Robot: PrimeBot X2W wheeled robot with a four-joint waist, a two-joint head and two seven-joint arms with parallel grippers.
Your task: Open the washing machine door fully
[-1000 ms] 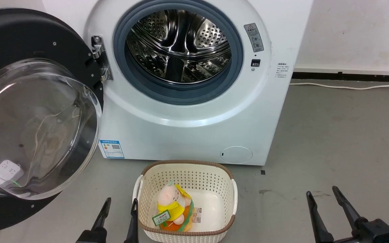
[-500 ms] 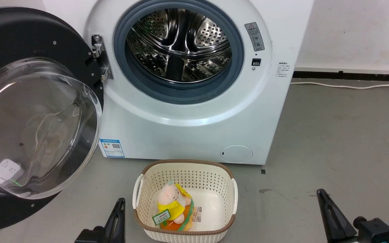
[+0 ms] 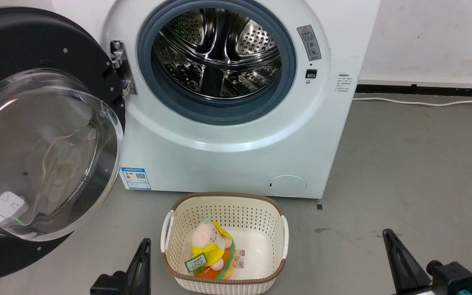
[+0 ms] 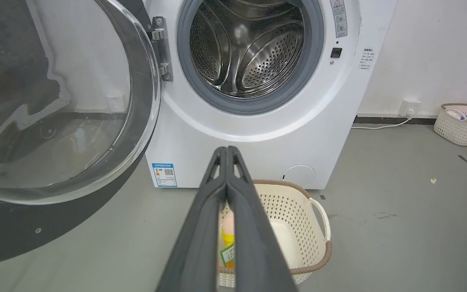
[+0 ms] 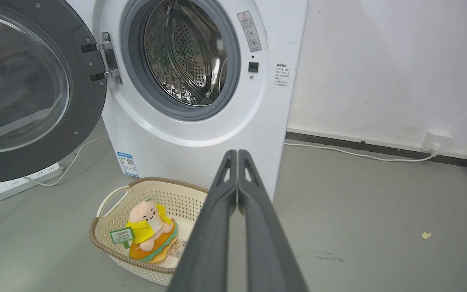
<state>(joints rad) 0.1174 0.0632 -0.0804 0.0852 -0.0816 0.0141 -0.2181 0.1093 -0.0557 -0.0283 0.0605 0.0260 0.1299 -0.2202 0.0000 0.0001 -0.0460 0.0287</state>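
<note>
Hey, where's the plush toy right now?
In the head view, the plush toy lies in the cream basket, toward its left side, just in front of the washing machine.

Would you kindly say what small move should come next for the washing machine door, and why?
Probably lift the shut left gripper to the rim of the round glossy black door and nudge it outward: it stands swung wide of the steel drum, yet may have travel left.
</note>
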